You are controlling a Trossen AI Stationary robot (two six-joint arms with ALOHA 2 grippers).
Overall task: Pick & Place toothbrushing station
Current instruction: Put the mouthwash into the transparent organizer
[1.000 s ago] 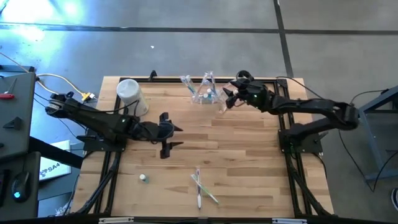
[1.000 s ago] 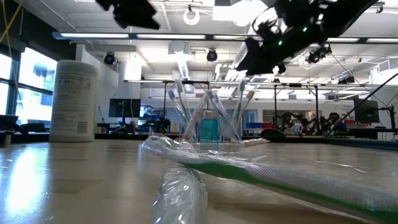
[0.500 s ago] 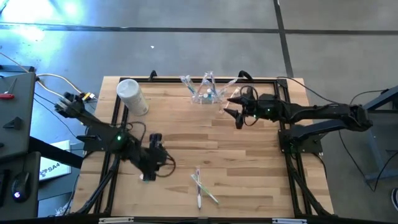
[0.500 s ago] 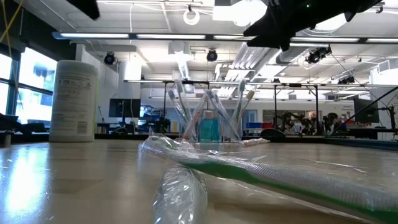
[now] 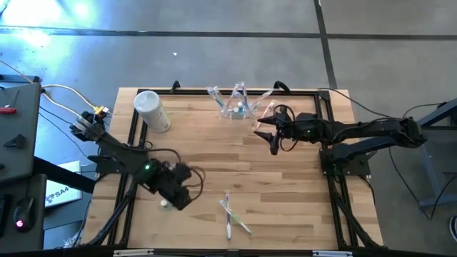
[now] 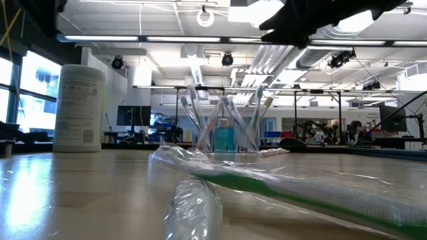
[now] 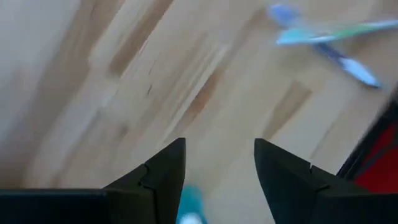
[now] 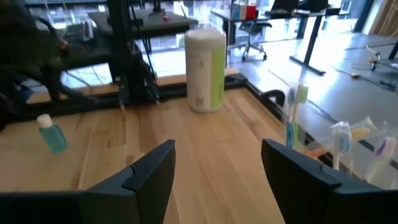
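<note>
The toothbrushing station (image 5: pixel 236 107), a clear holder with several toothbrushes standing in it, rests on its base at the table's far edge; it also shows in the low view (image 6: pixel 223 130) and the right wrist view (image 8: pixel 348 140). My right gripper (image 5: pixel 268 135) hangs open just right of and nearer than the station, pointing toward the table's left. My left gripper (image 5: pixel 178 198) points down, open, at the near left, over a small teal bottle (image 7: pixel 189 210) that shows low between its fingers.
A white canister (image 5: pixel 151 111) stands at the far left. Wrapped toothbrushes (image 5: pixel 230 214) lie near the front edge, close before the low camera (image 6: pixel 280 183). The small bottle (image 5: pixel 163 204) stands near the left rail. Bare wood lies across the table's middle.
My left gripper has swung from the table's middle toward the near edge, tipped to point down and rolled, ending over the small bottle. My right gripper has drawn back from the station toward the near edge and stayed open.
</note>
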